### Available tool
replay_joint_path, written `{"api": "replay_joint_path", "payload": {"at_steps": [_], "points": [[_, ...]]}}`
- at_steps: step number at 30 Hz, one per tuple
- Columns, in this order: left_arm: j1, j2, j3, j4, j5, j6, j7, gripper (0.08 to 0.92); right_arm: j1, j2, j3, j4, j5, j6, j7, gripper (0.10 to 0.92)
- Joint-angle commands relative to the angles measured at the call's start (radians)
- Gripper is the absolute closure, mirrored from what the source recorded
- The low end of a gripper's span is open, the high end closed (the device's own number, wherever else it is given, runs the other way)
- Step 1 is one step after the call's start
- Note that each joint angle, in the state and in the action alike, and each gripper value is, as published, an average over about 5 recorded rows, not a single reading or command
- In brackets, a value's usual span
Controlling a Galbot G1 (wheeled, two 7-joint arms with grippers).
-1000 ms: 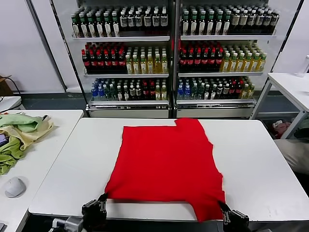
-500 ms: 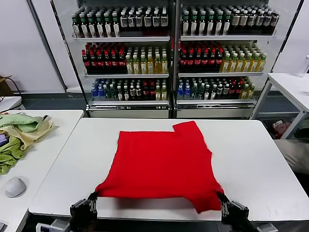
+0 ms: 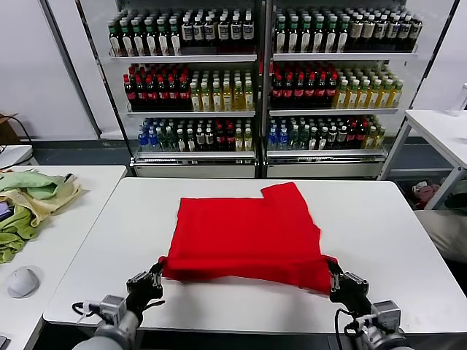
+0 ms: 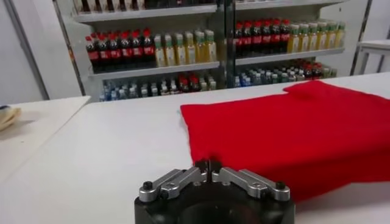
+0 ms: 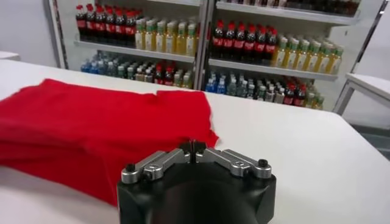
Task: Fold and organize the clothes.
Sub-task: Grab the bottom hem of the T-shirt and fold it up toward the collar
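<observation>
One white counter is carrying one red T-shirt, lying mid-counter. Two end effectors are pinching its near edge: the left end effector gripping one corner, the right end effector the other.

Your clothes: one bright red T-shirt, soft fabric, plain red side up, no print visible to you. Lies mid-table, spread wide across it. Near hem lifted and doubled over toward far side, so near edge is thick rolled fold, slightly raised off surface. Far edge flat. One sleeve sticks out at far right corner, flat on table. Near corners bunched, pulled outward to both sides. Surface mostly smooth, few shallow wrinkles.
</observation>
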Motion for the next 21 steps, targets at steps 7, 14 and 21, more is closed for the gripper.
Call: {"api": "replay_joint_path", "payload": {"at_steps": [7,14,21], "points": [[-0.270,-0.025,0.043,0.229,0.011,0.027,0.085,0.914,0.110,0.037,-0.085,-0.094,-0.059,-0.024,0.008,0.910],[-0.292,-0.029,0.074,0.237,0.045,0.027,0.133,0.914,0.113,0.043,-0.088,-0.104,-0.062,-0.033,0.010,0.910],[-0.318,-0.043,0.087,0.301,0.107,0.027,0.148,0.914,0.121,0.055,-0.106,-0.121,-0.074,-0.061,0.016,0.907]]}}
